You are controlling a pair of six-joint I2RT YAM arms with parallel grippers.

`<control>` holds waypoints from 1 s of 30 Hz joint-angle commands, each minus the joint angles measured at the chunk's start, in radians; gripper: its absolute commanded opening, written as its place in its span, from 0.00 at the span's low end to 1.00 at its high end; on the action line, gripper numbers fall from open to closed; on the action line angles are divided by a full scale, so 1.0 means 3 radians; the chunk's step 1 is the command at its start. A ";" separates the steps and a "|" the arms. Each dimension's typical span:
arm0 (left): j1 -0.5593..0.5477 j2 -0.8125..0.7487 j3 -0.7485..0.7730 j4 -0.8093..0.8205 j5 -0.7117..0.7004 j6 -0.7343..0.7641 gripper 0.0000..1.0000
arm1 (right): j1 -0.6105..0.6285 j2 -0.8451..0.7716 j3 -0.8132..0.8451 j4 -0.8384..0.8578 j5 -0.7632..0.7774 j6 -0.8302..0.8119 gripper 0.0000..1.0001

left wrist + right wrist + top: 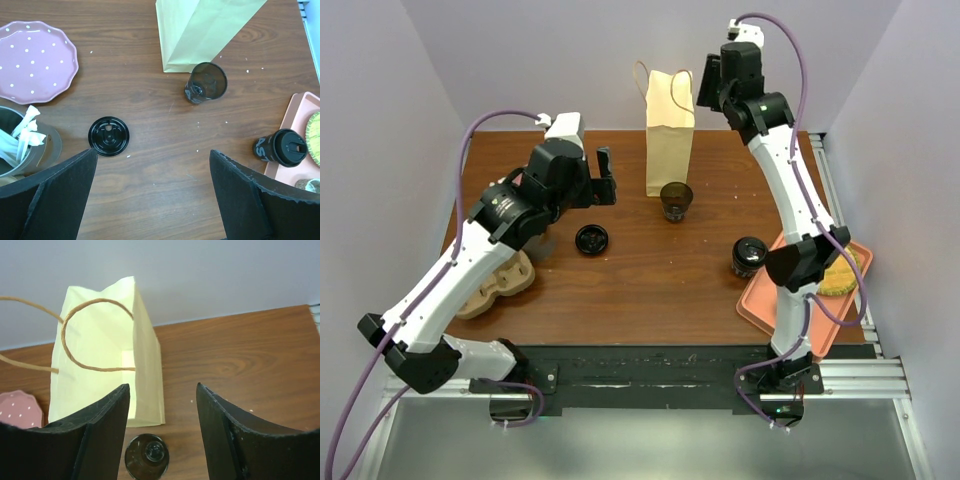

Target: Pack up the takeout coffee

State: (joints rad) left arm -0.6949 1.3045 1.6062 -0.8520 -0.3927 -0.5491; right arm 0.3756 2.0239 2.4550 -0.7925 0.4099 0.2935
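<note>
The takeout coffee (748, 256), a short dark cup with a black lid, stands at the right next to the pink tray; it also shows in the left wrist view (281, 147). The open paper bag (670, 135) stands upright at the back middle, and shows in the right wrist view (105, 355). My left gripper (600, 180) is open and empty, held above the table left of centre (152, 152). My right gripper (708, 88) is open and empty, high beside the bag's top right (162, 387).
A lidless dark cup (675, 200) stands in front of the bag. A loose black disc lid (591, 239) lies left of centre. A grey cup of white utensils (22, 145), a pink dotted plate (35, 60) and a cardboard carrier (500, 285) sit at left. The pink tray (770, 310) holds food at right.
</note>
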 commanded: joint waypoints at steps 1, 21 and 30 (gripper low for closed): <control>0.0015 -0.0017 0.0235 -0.0080 0.0005 -0.0062 0.99 | 0.0037 0.0151 -0.0084 0.0320 -0.0589 -0.0089 0.59; 0.0051 -0.0012 0.0168 0.0053 -0.0005 0.0302 0.99 | 0.0037 0.0535 -0.0043 0.0259 -0.0282 -0.0186 0.37; 0.0051 -0.0022 0.0184 0.0048 -0.0031 0.0317 0.98 | 0.0037 0.0657 0.0029 0.0223 -0.0328 -0.0145 0.32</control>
State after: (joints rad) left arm -0.6865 1.3087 1.6299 -0.8566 -0.3889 -0.4774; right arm 0.3870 2.2047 2.4229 -0.7410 0.3042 0.2535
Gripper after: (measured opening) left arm 0.985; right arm 0.343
